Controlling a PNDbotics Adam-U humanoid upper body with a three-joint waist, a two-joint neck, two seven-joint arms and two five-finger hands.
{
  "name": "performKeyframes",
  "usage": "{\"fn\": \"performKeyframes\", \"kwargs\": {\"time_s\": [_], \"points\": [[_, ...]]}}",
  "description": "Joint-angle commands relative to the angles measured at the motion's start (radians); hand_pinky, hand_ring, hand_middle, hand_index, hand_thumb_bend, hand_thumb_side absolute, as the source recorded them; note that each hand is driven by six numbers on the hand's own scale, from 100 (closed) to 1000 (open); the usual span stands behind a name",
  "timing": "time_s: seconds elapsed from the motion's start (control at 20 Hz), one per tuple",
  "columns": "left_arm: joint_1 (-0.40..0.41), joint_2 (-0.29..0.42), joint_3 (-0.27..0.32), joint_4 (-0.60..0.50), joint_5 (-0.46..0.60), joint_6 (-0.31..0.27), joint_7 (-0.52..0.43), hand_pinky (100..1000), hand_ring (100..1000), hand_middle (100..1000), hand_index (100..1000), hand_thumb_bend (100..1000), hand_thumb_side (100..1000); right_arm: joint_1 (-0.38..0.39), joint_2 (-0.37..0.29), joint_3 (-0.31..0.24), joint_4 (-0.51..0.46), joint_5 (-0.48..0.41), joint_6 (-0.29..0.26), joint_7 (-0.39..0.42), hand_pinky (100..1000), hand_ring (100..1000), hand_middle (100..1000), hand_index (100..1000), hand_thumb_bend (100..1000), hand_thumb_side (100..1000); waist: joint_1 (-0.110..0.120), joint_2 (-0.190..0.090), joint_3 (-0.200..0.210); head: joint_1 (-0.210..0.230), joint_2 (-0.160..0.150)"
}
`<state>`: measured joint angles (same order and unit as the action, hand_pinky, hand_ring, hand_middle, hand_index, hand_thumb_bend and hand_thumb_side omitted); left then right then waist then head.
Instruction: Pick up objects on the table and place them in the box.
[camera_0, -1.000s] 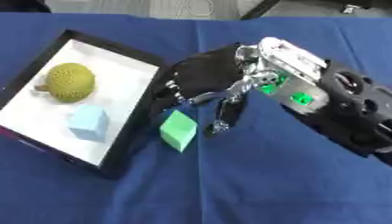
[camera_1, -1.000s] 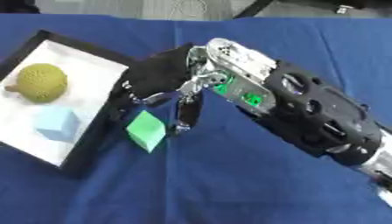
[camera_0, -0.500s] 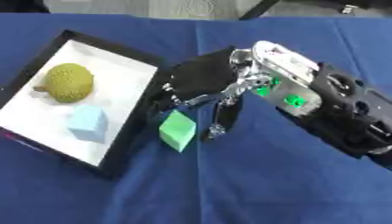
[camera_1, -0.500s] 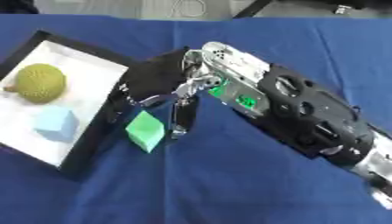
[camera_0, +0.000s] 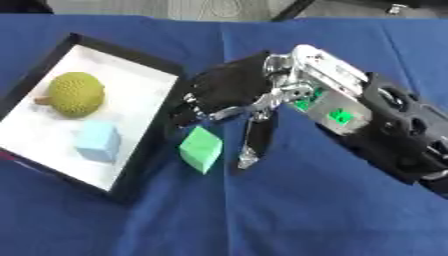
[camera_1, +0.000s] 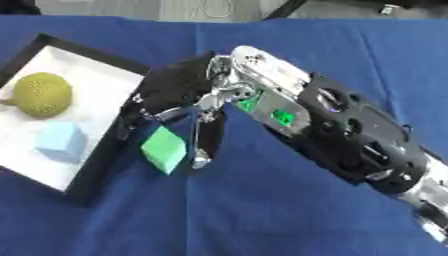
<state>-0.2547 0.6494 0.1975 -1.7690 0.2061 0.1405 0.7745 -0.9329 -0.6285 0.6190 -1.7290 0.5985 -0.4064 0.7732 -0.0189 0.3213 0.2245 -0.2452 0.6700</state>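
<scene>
We see right hand (camera_0: 229, 92) over green cube (camera_0: 201, 149), fingers spread, thumb alongside, not pinching. Cube looks light, rigid; we judge opposite flat faces best hold. Box (camera_0: 131, 170) just beside.

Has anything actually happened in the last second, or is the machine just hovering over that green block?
Hardly anything changed. The right robot hand stays poised over the green block, fingers spread around it, with no visible grasp yet. The block still lies on the blue cloth beside the box. The yellow bumpy ball and light blue cube remain inside the box.
</scene>
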Motion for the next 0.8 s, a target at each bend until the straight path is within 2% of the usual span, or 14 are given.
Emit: {"fn": "performKeyframes", "kwargs": {"time_s": [0.05,0.3,0.8], "points": [[-0.005,0.021,0.005,-0.005,0.003,-0.001,-0.003,707,797,845,850,518,599,-0.011,-0.006,-0.018,-0.013,0.016,-0.129,0.134,920,899,838,901,585,271,0.012,-0.003,0.0,-0.003,-0.016],[-0.004,0.018,0.005,-0.005,0.001,0.0,-0.004,707,797,846,850,516,600,-0.007,0.0,-0.029,-0.01,0.034,-0.113,0.134,913,891,828,894,566,276,0.013,-0.001,0.001,-0.008,-0.019],[-0.005,0.015,0.003,-0.006,0.001,0.0,-0.005,709,798,847,850,513,602,-0.006,0.016,-0.054,-0.016,0.057,-0.048,0.134,904,883,822,884,543,282,0.013,0.003,0.002,-0.009,-0.026]]}}
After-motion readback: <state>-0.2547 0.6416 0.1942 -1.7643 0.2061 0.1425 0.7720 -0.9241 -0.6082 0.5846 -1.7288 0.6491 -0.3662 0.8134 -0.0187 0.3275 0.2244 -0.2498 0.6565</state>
